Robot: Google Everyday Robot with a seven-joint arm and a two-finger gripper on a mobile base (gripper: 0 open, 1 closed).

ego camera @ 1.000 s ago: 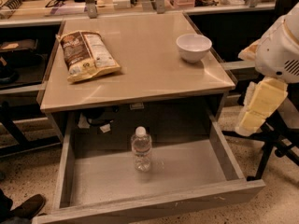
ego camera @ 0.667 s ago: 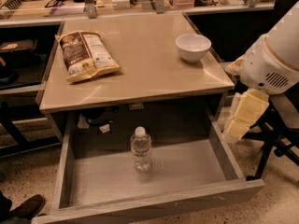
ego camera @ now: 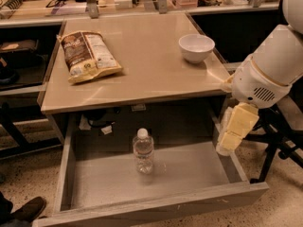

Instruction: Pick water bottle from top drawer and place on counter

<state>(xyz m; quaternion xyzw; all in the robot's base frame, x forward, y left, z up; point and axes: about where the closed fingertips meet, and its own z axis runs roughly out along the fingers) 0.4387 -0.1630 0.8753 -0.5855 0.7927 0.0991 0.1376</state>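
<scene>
The water bottle (ego camera: 143,152) stands upright, white cap up, on the pale floor of the open top drawer (ego camera: 156,208), near its middle. The beige counter (ego camera: 147,65) lies above the drawer's back part. My gripper (ego camera: 227,144), cream-coloured under the white arm, hangs pointing down over the drawer's right wall, well to the right of the bottle and apart from it. It holds nothing that I can see.
A chip bag (ego camera: 89,56) lies on the counter's left and a white bowl (ego camera: 196,47) on its right back. A cluttered lighter shelf (ego camera: 57,4) runs behind. A black stand's legs (ego camera: 274,150) are right of the drawer. A shoe (ego camera: 26,211) shows at bottom left.
My arm and gripper have moved left and down, from beside the counter's right edge to over the drawer's right wall. The bottle has not moved.
</scene>
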